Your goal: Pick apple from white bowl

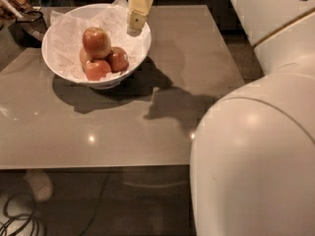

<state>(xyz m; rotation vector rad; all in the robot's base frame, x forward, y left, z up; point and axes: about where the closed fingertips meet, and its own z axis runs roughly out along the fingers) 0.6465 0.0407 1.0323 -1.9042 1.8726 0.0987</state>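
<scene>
The cream-coloured tool [135, 22] hangs over the far right rim of the wide glossy white bowl [141, 50]. Its upper part is cut off at the top edge, and I cannot tell whether it is wide or narrow. The big red-orange apple with a yellowish sheen [96, 42] sits highest in the bowl on crumpled white paper [66, 43], left of the tool and apart from it. Three smaller red apples [118, 59] crowd below it, one half hidden. The bowl rests on the grey glossy tabletop [147, 132], its near right corner hidden by the robot's rounded white body [256, 161]. A dark object [24, 28] far left is hard to make out.
</scene>
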